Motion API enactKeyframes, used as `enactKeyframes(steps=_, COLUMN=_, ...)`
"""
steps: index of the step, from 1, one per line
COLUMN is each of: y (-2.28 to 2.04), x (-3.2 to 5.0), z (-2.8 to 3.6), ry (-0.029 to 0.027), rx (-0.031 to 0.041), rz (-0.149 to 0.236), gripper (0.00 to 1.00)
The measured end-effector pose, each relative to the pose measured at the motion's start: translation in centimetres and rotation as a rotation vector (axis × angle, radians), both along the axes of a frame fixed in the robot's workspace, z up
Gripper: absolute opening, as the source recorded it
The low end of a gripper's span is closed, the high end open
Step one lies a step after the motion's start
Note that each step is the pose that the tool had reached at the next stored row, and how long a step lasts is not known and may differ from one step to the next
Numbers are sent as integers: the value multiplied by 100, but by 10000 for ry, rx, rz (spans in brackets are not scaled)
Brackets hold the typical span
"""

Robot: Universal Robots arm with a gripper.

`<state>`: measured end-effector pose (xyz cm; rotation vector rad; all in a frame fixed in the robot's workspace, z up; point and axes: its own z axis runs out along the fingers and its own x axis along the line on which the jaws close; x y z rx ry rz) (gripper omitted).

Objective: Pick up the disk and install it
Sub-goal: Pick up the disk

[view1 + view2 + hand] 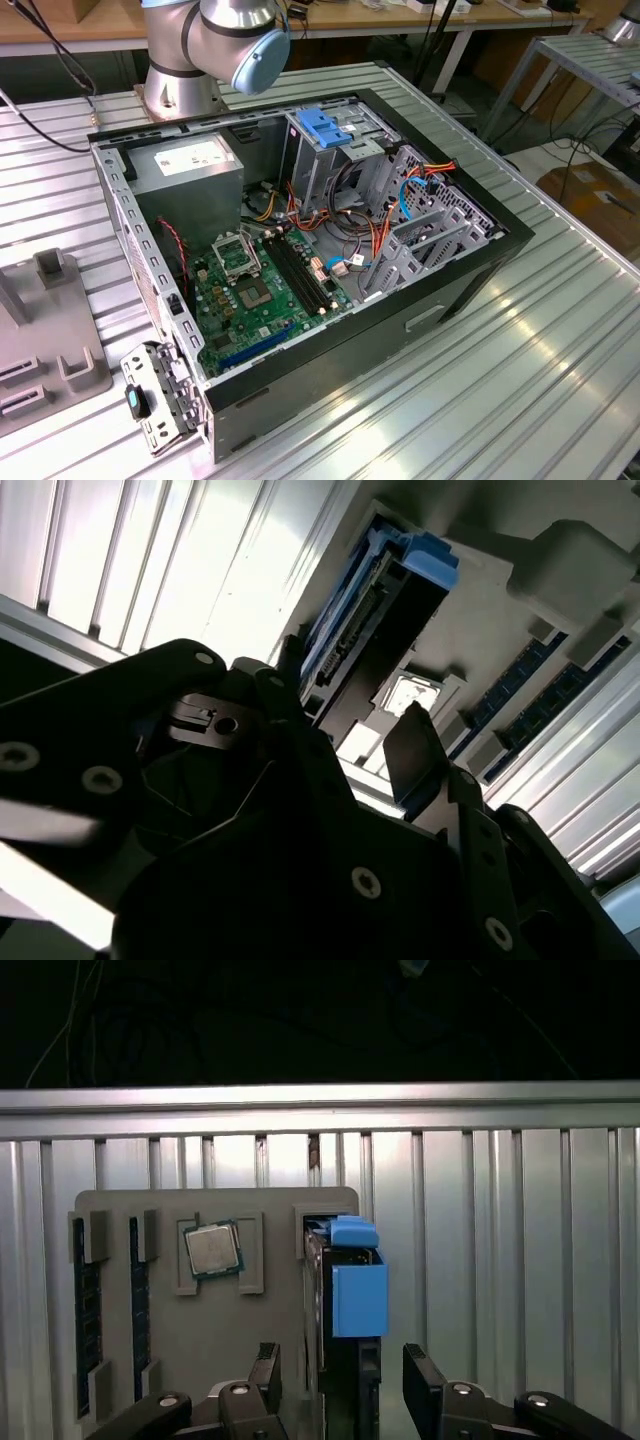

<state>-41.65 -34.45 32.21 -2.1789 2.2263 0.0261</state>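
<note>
Flat grey-metal disk with blue plastic edge rails (358, 1300), on edge in a holder slot.
The grey plastic holder tray (200, 1360) lies on a ribbed metal table (500, 1260); the black two-finger gripper (343, 1395) straddles the disk, jaws wide apart, holding nothing.

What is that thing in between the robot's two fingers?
In the first wrist view, the disk, standing on edge in its grey holder, shows in the gap between the open fingers, touching neither.
</note>
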Motion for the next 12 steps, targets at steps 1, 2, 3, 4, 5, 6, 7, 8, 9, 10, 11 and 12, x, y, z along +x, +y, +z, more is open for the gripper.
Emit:
enactKeyframes(steps=1, y=0, x=-1, z=-3, ry=0, rx=-1, rz=64, gripper=60)
enactKeyframes(steps=2, y=-1, x=-2, z=-6, ry=0, rx=0, rz=86, gripper=60)
enactKeyframes(steps=3, y=-1, x=-3, z=-12, ry=-2, rx=1, rz=100, gripper=60)
enactKeyframes(steps=4, y=0, x=-5, z=-36, ry=0, rx=0, rz=130, gripper=60)
enactKeyframes(steps=5, y=0, x=-5, z=-49, ry=-1, rx=1, rz=145, gripper=60)
enactKeyframes(steps=6, y=0, x=-6, z=-61, ry=-1, rx=0, rz=159, gripper=60)
enactKeyframes(steps=7, y=0, x=-6, z=-77, ry=-1, rx=1, rz=178, gripper=60)
enactKeyframes(steps=8, y=0, x=-6, z=-105, ry=-2, rx=0, rz=230, gripper=60)
enactKeyframes(steps=9, y=0, x=-6, z=-128, ry=-5, rx=0, rz=276, gripper=60)
enactKeyframes(steps=10, y=0, x=-6, z=-137, ry=-6, rx=0, rz=293, gripper=60)
enactKeyframes(steps=11, y=0, x=-6, z=-142, ry=-5, rx=0, rz=303, gripper=60)
enactKeyframes(steps=12, y=0, x=-6, z=-144, ry=-3, rx=-1, rz=304, gripper=60)
